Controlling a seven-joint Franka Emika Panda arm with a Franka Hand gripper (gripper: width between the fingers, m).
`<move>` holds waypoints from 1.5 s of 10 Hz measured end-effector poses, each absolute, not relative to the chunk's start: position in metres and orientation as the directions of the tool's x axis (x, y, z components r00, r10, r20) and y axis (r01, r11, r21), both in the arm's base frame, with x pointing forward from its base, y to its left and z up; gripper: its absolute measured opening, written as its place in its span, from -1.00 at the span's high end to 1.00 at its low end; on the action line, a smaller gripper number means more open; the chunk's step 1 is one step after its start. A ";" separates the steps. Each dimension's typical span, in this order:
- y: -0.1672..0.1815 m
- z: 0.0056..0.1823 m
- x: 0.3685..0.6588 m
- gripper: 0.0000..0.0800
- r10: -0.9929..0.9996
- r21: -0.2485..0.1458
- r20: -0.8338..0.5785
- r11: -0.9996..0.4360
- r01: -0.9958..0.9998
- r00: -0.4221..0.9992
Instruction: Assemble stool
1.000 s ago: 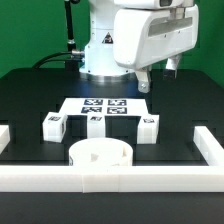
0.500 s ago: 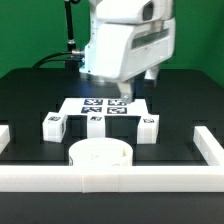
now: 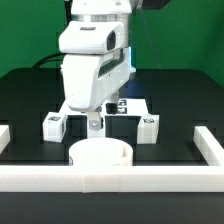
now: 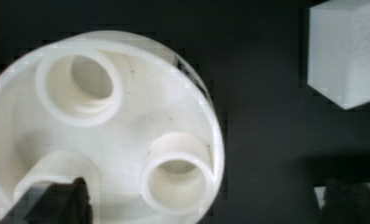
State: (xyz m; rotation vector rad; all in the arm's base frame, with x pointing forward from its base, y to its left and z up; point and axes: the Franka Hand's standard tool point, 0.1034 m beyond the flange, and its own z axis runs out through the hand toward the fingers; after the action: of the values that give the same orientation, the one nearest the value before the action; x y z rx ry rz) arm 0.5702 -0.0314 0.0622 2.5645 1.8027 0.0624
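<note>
The white round seat disc [image 3: 100, 154] lies at the front of the black table, just behind the front rail. In the wrist view the seat disc [image 4: 57, 120] shows three sockets. Three short white legs stand in a row behind it: one on the exterior view's left [image 3: 54, 124], one in the middle [image 3: 96, 123] partly hidden by my hand, one on the right [image 3: 148, 124]. Two legs show in the wrist view, one mostly hidden by a finger. My gripper [image 3: 92, 116] [image 4: 208, 205] is open and empty. It hangs low between the middle leg and the seat, one finger [image 4: 54, 203] over the disc.
The marker board [image 3: 126, 104] lies behind the legs, mostly hidden by my arm. White border rails run along the front [image 3: 110, 181], the exterior view's left [image 3: 5, 135] and right [image 3: 210, 146]. A black cable hangs at the back left.
My arm has swung from the exterior view's right, above the marker board, to the left and down toward the middle leg and the seat. The parts have not moved.
</note>
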 end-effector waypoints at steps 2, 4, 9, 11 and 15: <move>-0.032 0.060 0.570 -0.62 0.942 0.026 0.028 -0.334 0.942 0.333; -0.033 0.044 0.574 -0.62 0.948 0.012 0.028 -0.317 0.948 0.317; -0.033 0.020 0.573 -0.62 0.947 0.013 0.036 -0.319 0.948 0.318; -0.031 0.014 0.571 -0.62 0.948 0.002 0.035 -0.318 0.948 0.318; -0.030 0.010 0.575 -0.31 0.948 0.002 0.037 -0.317 0.948 0.317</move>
State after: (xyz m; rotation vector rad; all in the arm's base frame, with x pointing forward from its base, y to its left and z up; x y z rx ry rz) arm 0.5755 -0.0304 0.0102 2.5659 1.8469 0.0489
